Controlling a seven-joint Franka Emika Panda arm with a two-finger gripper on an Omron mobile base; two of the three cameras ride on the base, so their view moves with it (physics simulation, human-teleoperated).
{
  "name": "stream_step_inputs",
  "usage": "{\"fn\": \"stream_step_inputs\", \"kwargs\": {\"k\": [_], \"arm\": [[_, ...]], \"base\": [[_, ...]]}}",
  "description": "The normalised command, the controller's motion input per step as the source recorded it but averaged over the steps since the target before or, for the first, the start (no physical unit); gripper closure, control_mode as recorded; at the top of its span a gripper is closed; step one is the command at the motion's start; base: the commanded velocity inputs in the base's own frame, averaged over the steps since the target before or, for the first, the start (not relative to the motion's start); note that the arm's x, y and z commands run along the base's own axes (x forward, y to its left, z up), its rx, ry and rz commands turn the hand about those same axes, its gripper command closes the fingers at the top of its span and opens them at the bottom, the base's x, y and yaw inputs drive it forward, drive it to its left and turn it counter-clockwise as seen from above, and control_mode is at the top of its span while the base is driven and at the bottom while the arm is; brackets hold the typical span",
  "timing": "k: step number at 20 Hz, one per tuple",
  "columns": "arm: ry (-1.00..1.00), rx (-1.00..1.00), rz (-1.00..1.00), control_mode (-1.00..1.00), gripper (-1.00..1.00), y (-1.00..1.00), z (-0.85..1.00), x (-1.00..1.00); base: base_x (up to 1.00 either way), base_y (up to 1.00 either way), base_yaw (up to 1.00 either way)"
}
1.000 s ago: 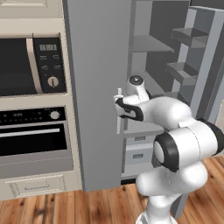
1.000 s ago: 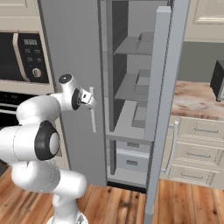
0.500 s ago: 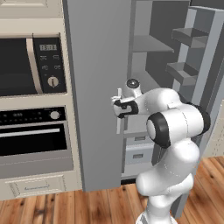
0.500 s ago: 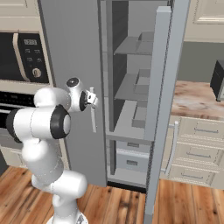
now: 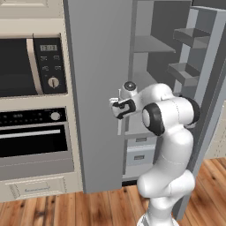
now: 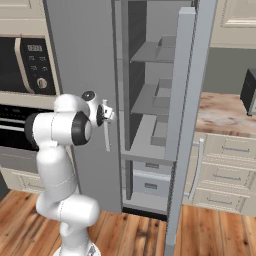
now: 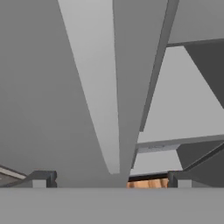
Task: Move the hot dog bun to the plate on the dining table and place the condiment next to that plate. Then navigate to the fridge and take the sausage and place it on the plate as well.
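The fridge door's edge and pale handle stand right before the open hand. Right of that door, the grey shelves lie open to reach.

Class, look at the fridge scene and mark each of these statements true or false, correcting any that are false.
1. The right-hand door of the fridge stands open, showing grey shelves. True.
2. The gripper is shut on the sausage. False: its jaws stand open at the pale bar handle of the closed left-hand door, holding nothing.
3. A microwave sits above an oven to the left of the fridge. True.
4. The floor is white tile. False: it is wooden boards.
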Motion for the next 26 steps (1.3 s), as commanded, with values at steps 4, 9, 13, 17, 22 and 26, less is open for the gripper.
{"fn": "stream_step_inputs", "kwargs": {"k": [4, 9, 13, 17, 22, 26], "arm": [[-0.01, 0.0, 0.0, -1.0, -1.0, 0.0, -0.19, 0.37], [-0.02, 0.0, 0.0, -1.0, -1.0, 0.0, -0.17, 0.4], [-0.03, 0.0, 0.0, -1.0, -1.0, 0.0, -0.17, 0.45], [-0.03, 0.0, 0.0, -1.0, 1.0, 0.01, -0.17, 0.5], [-0.05, 0.0, 0.0, -1.0, 1.0, 0.06, -0.17, 0.48], [-0.06, 0.0, 0.0, -1.0, 1.0, 0.08, -0.17, 0.42]], "base": [[0.0, 0.0, 0.0], [0.0, 0.0, 0.0], [0.0, 0.0, 0.0], [0.0, 0.0, 0.0], [0.0, 0.0, 0.0], [0.0, 0.0, 0.0]]}}
